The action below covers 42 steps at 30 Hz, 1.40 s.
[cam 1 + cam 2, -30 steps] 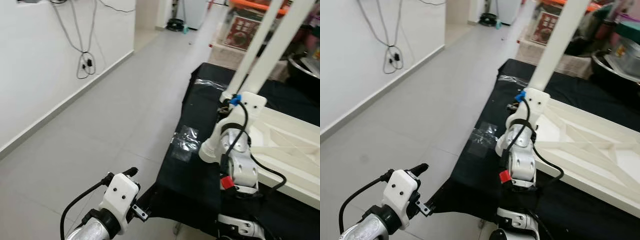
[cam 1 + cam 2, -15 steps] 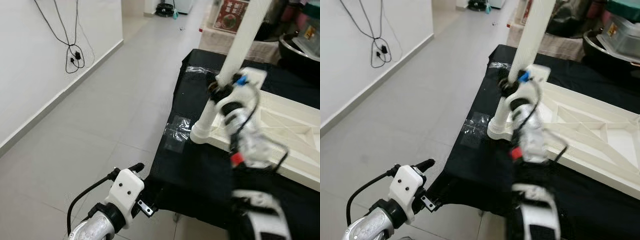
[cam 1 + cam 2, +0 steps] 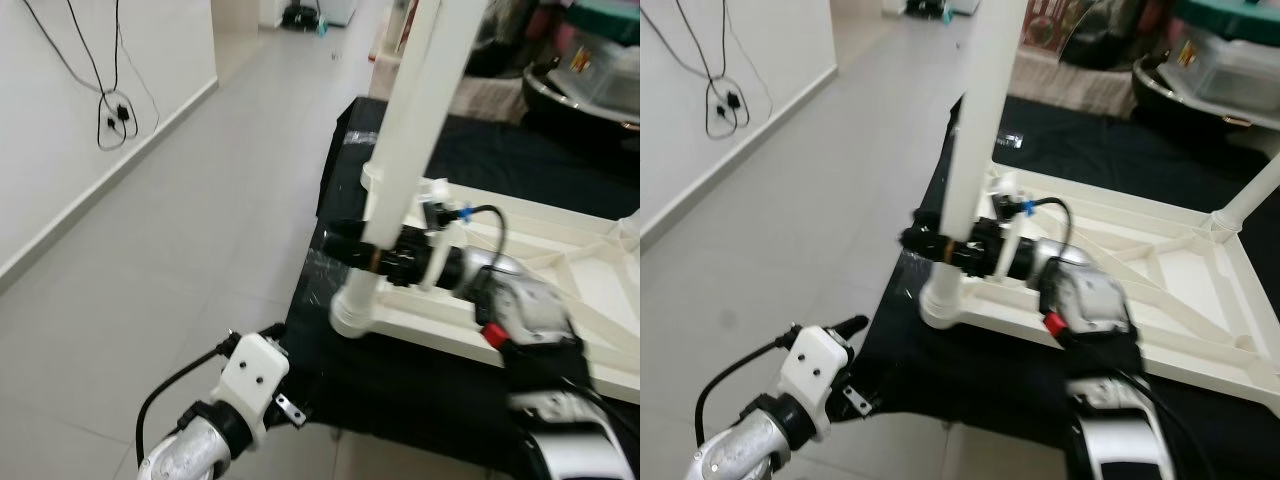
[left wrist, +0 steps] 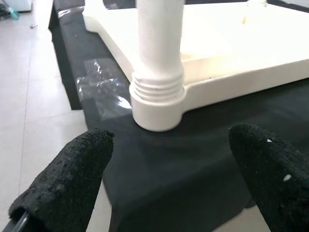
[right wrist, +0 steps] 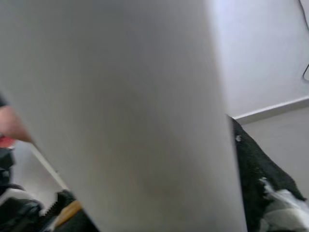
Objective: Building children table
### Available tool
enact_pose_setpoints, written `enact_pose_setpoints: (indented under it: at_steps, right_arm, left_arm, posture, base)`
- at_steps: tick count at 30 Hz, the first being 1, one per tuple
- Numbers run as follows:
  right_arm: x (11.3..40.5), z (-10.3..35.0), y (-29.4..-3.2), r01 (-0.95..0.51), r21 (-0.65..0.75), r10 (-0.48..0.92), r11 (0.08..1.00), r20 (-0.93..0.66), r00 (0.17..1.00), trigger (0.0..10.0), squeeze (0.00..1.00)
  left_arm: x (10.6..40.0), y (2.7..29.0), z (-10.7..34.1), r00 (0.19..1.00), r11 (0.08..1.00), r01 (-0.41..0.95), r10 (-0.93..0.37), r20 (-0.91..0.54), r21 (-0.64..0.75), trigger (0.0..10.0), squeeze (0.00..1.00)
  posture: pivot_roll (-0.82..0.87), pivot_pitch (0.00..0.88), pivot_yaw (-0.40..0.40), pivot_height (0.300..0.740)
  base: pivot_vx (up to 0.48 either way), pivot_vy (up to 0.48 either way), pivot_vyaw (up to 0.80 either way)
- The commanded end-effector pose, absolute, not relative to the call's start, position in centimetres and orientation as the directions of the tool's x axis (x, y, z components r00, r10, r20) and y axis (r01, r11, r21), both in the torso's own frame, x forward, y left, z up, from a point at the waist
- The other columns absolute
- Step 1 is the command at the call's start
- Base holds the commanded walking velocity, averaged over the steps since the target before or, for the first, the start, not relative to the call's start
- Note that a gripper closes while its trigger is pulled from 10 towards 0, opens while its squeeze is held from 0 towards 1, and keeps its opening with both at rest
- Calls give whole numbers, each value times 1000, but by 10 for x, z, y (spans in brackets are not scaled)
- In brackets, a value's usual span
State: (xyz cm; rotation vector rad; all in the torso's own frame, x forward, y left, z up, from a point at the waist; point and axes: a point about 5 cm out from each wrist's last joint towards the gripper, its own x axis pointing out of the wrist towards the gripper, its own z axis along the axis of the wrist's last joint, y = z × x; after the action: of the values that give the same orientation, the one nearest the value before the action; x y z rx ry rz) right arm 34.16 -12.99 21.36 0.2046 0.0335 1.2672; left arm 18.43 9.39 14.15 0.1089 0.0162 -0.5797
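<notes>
The white table top lies upside down on a black cloth. A white leg stands upright in the socket at its near left corner. My right gripper reaches across from the right and is shut on the leg's lower part, its black fingers wrapped around it. In the right wrist view the leg is pressed close, with one finger beside it. My left gripper hangs low off the cloth's near left corner, open and holding nothing, its fingers facing the socket. Another leg stands at a far corner.
Grey tiled floor runs along the left of the cloth-covered surface. A white wall with hanging cables bounds the floor. Boxes and a dark basin crowd the back right.
The camera has swung and the scene has shifted. My right arm has gone from upright beside the leg to reaching sideways and shutting on it. The left arm has barely moved.
</notes>
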Motion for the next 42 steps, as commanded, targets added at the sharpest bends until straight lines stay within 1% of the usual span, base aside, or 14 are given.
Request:
enact_pose_setpoints:
  at_steps: [1, 2, 5, 7, 9, 14, 21, 27, 28, 29, 30, 36, 37, 42]
  right_arm:
    - [349, 220, -126, -935, 157, 934, 318, 118, 338, 1098, 0]
    - [362, 223, -122, -870, 151, 858, 470, 154, 490, 0, 0]
    - [365, 223, -121, -843, 152, 828, 517, 163, 537, 0, 0]
    - [369, 215, -134, -682, 169, 666, 712, 145, 732, 0, 0]
    - [370, 214, -137, -630, 169, 613, 758, 144, 777, 0, 0]
    - [361, 201, -163, -190, 150, 179, 970, 83, 980, 0, 0]
    - [323, 190, -178, 429, 193, -439, 882, 10, 898, 0, 0]
    - [318, 187, -157, 414, 202, -419, 888, -18, 908, 0, 0]
    - [318, 187, -154, 411, 201, -416, 889, -22, 909, 10000, 0]
    - [321, 190, -143, 318, 248, -330, 915, 6, 944, 10000, 0]
    - [324, 196, -130, 194, 298, -221, 935, 60, 973, 10000, 1000]
    - [331, 206, -128, 115, 279, -151, 953, 111, 982, 10000, 1000]
    - [336, 212, -129, 33, 294, -80, 955, 146, 986, 10000, 0]
    - [351, 223, -139, -347, 295, 291, 890, 218, 932, 10000, 0]
  left_arm:
    - [182, 93, 140, 834, 829, 551, -548, -55, 93, 10000, 0]
    - [182, 93, 139, 831, 825, 555, -552, -58, 102, 10000, 0]
    - [182, 93, 140, 831, 824, 556, -553, -58, 105, 10000, 0]
    - [182, 92, 139, 830, 824, 558, -555, -60, 100, 10000, 0]
    - [182, 92, 139, 829, 823, 559, -556, -61, 99, 10000, 0]
    - [182, 93, 138, 826, 820, 564, -561, -64, 92, 10000, 0]
    - [182, 93, 137, 820, 815, 572, -568, -70, 93, 10000, 0]
    - [181, 93, 137, 817, 812, 576, -572, -73, 94, 10000, 0]
    - [181, 93, 137, 817, 811, 577, -572, -74, 94, 10000, 0]
    - [181, 93, 137, 816, 810, 578, -574, -75, 94, 10000, 0]
    - [181, 93, 137, 815, 810, 580, -575, -76, 94, 10000, 0]
    - [183, 94, 137, 817, 811, 577, -572, -76, 93, 10000, 0]
    - [183, 94, 137, 817, 812, 576, -571, -75, 92, 10000, 0]
    - [184, 94, 137, 816, 811, 577, -573, -74, 93, 10000, 0]
  posture:
    - [136, 110, -131, 740]
    - [134, 109, -125, 740]
    - [134, 109, -125, 740]
    - [131, 107, -122, 740]
    - [131, 107, -122, 740]
    - [119, 114, -114, 740]
    - [126, 114, -112, 740]
    - [128, 111, -109, 740]
    - [128, 111, -109, 740]
    - [129, 106, -108, 740]
    - [124, 115, -103, 740]
    - [120, 122, -106, 740]
    - [117, 124, -103, 740]
    - [118, 124, -107, 740]
  base:
    - [0, 0, 0]
    - [0, 0, 0]
    - [0, 0, 0]
    - [0, 0, 0]
    - [0, 0, 0]
    - [0, 0, 0]
    - [0, 0, 0]
    - [0, 0, 0]
    - [0, 0, 0]
    - [0, 0, 0]
    - [0, 0, 0]
    - [0, 0, 0]
    - [0, 0, 0]
    - [0, 0, 0]
